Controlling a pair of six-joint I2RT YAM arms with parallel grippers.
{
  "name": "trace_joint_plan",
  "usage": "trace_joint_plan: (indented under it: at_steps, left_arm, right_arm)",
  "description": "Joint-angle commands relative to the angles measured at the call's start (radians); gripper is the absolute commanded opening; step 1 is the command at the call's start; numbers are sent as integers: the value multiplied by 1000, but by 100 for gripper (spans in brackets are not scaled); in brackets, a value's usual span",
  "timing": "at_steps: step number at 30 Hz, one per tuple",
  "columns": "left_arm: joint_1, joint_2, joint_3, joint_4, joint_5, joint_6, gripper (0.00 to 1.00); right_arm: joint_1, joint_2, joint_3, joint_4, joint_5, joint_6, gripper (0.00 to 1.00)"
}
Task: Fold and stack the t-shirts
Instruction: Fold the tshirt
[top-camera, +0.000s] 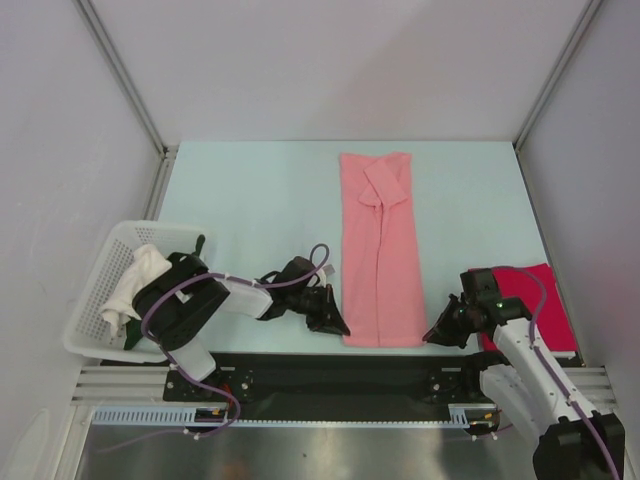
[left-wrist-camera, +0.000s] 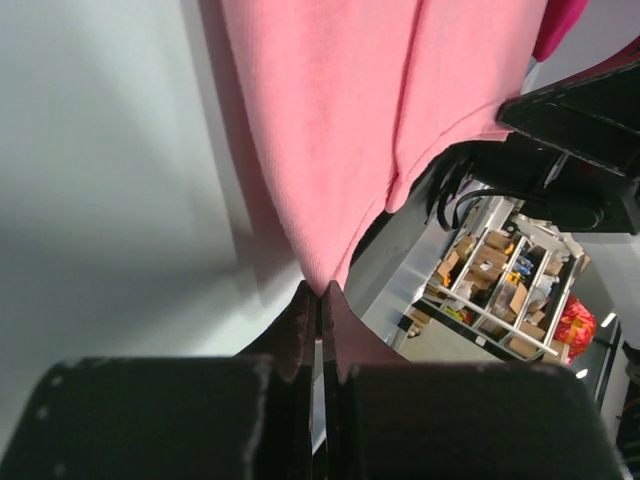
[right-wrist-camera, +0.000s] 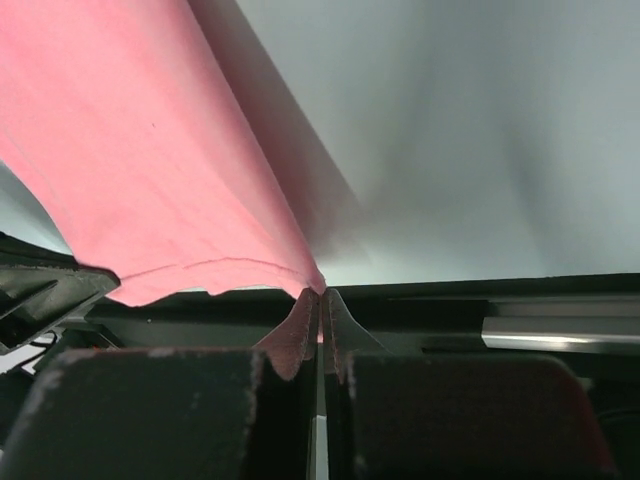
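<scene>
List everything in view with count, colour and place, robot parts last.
pink t-shirt: 1, salmon-pink, folded into a long strip, table centre
red t-shirt: 1, magenta-red, folded, table's near right
basket: 1, white lattice, table's near left
cloth: 1, white, in the basket
table: 1, pale blue, under everything
left gripper: 1, black, shut on the pink t-shirt's near left corner
right gripper: 1, black, shut on its near right corner

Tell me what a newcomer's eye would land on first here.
The long salmon-pink t-shirt, folded into a narrow strip down the middle of the table, stands out first. The left gripper and right gripper are each shut on a near corner of it. A folded magenta-red t-shirt lies at the right edge, a white basket at the left.
</scene>
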Motion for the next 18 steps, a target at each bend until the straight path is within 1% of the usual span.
trace_joint_plan:
  at_steps: [1, 4, 5, 8, 9, 10, 11, 12, 14, 15, 16, 17, 18]
  left_arm:
    - [-5, -23, -6, 94, 33, -64, 0]
    - [-4, -69, 17, 103, 21, -84, 0]
    - [-2, -96, 32, 62, 8, -79, 0]
    - [22, -113, 118, -22, -30, -55, 0]
    - [45, -116, 161, -35, -36, -53, 0]
    - [61, -115, 181, -41, -53, -51, 0]
    - [77, -112, 199, -47, -56, -51, 1]
    - [114, -92, 245, -56, -61, -41, 0]
    - [171, -55, 300, -82, -52, -27, 0]
    - [186, 0, 358, -84, -41, -22, 0]
    - [203, 25, 389, -84, -29, -21, 0]
    - [232, 52, 449, -84, -10, -19, 0]
    - [246, 78, 478, -84, -3, -19, 0]
  right_arm:
    - [-40, -10, 17, -53, -31, -37, 0]
    - [-69, 6, 71, -44, -85, -66, 0]
    - [-75, 14, 115, -22, -93, -82, 0]
    - [-124, 124, 204, 22, -119, -141, 0]
    - [-138, 164, 273, 33, -138, -157, 0]
    - [-155, 256, 305, 62, -148, -171, 0]
    - [-161, 298, 338, 79, -151, -183, 0]
    - [-164, 345, 409, 90, -151, -209, 0]
    - [-176, 469, 474, 126, -159, -226, 0]
    - [-204, 508, 502, 143, -181, -243, 0]
    - [-209, 546, 570, 165, -186, -249, 0]
    - [-213, 638, 609, 168, -189, -261, 0]
    - [-213, 680, 646, 171, -197, -272, 0]
